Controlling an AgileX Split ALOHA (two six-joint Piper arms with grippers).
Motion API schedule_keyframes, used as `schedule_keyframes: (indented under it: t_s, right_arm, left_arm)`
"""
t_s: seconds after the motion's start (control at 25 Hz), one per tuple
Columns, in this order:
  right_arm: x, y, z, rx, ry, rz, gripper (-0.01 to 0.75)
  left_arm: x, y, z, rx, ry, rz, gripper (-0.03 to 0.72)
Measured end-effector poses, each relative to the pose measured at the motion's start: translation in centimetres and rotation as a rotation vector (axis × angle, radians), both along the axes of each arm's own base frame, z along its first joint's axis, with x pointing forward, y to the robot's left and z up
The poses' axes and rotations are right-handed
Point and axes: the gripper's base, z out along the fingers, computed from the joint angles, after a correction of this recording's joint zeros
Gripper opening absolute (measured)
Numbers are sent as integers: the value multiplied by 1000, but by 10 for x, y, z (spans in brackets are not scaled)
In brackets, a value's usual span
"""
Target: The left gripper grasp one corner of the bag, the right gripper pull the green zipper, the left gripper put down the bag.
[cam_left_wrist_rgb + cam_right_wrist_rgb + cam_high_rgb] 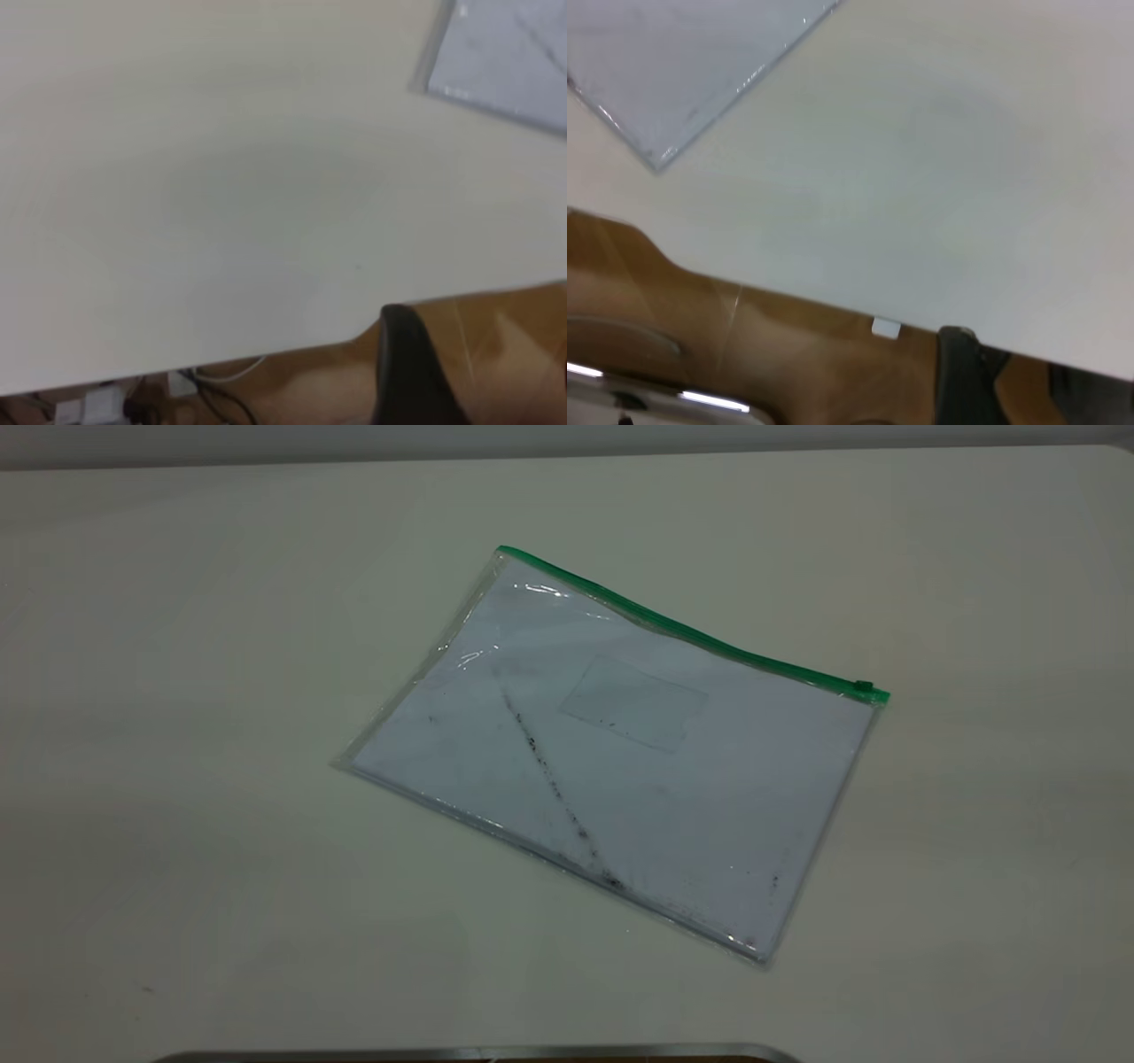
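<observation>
The bag point(620, 762) lies flat on the white table point(177, 691), clear plastic with white paper inside and a dark diagonal smudge. The green zipper point(682, 633) runs along its far edge, with the slider point(862, 686) at the right end. The bag's corner point(503, 556) at the zipper's left end rests on the table. Neither gripper shows in the exterior view. A dark part of my left gripper point(407, 372) hangs past the table edge, far from the bag point(505, 53). A dark part of my right gripper point(961, 376) is likewise off the table edge, away from the bag point(682, 62).
A metal rim point(478, 1052) shows at the near edge of the exterior view. Brown floor point(496, 354) and cables point(213, 390) lie below the table edge. A small white tab point(886, 328) sits under the table rim.
</observation>
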Motion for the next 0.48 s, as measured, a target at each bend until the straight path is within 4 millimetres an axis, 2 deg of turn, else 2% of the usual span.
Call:
schedule_keyframes:
  t_s: [0.16, 0.4, 0.48]
  right_arm:
    - [-12, -5, 4, 29, -87, -63, 483]
    - [-49, -11, 7, 57, -337, -220, 483]
    - [-53, -11, 6, 57, -352, -225, 483]
  left_arm:
    - [-6, 0, -7, -2, 6, 22, 474]
    - [-8, 1, -8, 0, -5, 28, 474]
    - [-8, 1, -8, 1, -5, 28, 474]
